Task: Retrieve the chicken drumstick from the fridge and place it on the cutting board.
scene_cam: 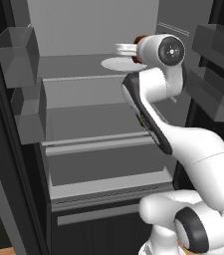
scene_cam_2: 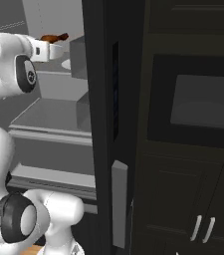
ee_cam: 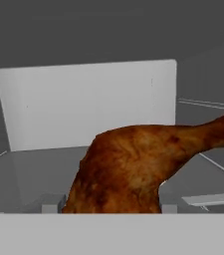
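Hand view is taken up largely by the chicken drumstick (ee_cam: pixel 128 169), seen very close: its thick, mottled reddish-brown end sits low in the middle and its thin end tapers up toward the right edge. Behind it a pale upright panel (ee_cam: pixel 83 104) is seen, with grey surfaces of the fridge (ee_cam: pixel 203 45) interior around it. The finger tips are seen as small grey blocks on either side of the meat's thick end, so the gripper looks closed on the drumstick. From the left base view, a small reddish patch of the drumstick (scene_cam: pixel 139 40) is glimpsed just left of the white wrist, above a round white plate (scene_cam: pixel 121 63) that rests on an upper grey shelf (scene_cam: pixel 73 67). The gripper (scene_cam: pixel 129 49) itself is reached into the open fridge (scene_cam: pixel 83 30) at that shelf's height, its fingers mostly covered by the wrist. In the right base view the drumstick (scene_cam_2: pixel 54 37) is seen as a dark brown shape lying along the top of the hand, by the gripper (scene_cam_2: pixel 58 50), above the plate (scene_cam_2: pixel 66 63); contact between the two cannot be judged from this view. Translucent grey door bins (scene_cam: pixel 21 50) are hung on the left door. To the right of the fridge frame, black cabinets (scene_cam_2: pixel 188 124) are seen.
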